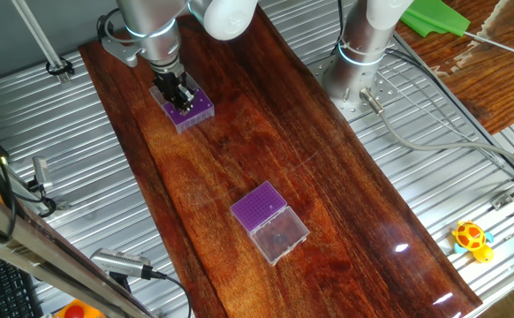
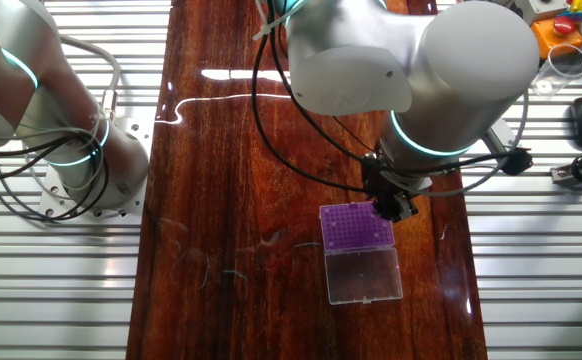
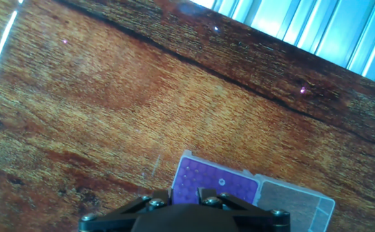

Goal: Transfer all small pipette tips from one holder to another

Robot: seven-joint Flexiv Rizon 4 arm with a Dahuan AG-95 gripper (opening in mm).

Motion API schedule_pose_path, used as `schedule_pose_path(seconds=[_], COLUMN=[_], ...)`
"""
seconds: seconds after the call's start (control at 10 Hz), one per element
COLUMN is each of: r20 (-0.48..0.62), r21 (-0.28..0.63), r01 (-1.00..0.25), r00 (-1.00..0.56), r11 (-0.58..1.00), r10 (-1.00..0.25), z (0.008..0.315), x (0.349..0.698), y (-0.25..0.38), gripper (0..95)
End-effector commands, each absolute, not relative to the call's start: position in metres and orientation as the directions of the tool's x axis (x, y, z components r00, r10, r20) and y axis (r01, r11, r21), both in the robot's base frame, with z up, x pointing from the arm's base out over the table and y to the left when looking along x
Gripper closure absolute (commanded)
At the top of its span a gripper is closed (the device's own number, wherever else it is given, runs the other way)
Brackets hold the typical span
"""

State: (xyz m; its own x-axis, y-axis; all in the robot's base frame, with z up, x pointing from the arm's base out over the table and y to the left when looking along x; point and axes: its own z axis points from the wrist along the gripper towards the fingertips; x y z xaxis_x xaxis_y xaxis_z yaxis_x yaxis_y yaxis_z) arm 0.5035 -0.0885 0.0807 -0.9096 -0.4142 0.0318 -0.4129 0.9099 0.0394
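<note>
A purple pipette-tip holder [image 1: 189, 108] stands at the far left end of the wooden table. In the other fixed view this holder [image 2: 356, 228] has its clear lid [image 2: 364, 275] lying open beside it. My gripper [image 1: 179, 94] hangs straight over this holder, low above its top [image 3: 213, 187]. Its fingers [image 3: 168, 194] stand close together with only a narrow gap. No tip shows between them, and the fingertips are hidden. A second holder [image 1: 259, 207] with a purple top and a clear box part [image 1: 279, 237] stands mid-table, well away from the gripper.
A second robot's base [image 1: 356, 66] stands at the table's far right edge, with cables [image 1: 434, 132] over the metal slats. A yellow toy [image 1: 472, 238] lies off the wood at right. The dark wooden board [image 1: 328, 194] is edged by ribbed metal.
</note>
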Motion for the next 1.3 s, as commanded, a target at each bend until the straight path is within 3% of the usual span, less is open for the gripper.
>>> schedule_pose_path(seconds=[0.1, 1.1, 1.3], r20=[0.034, 0.017, 0.024], r21=[0.038, 0.029, 0.034], r01=[-0.403, -0.449, -0.442], r00=[-0.914, -0.893, -0.896], r11=[0.914, 0.893, 0.896], r10=[-0.404, -0.449, -0.443], z=[0.083, 0.070, 0.079], x=[0.503, 0.511, 0.503], y=[-0.082, -0.107, -0.101], gripper=[76.0, 76.0, 76.0])
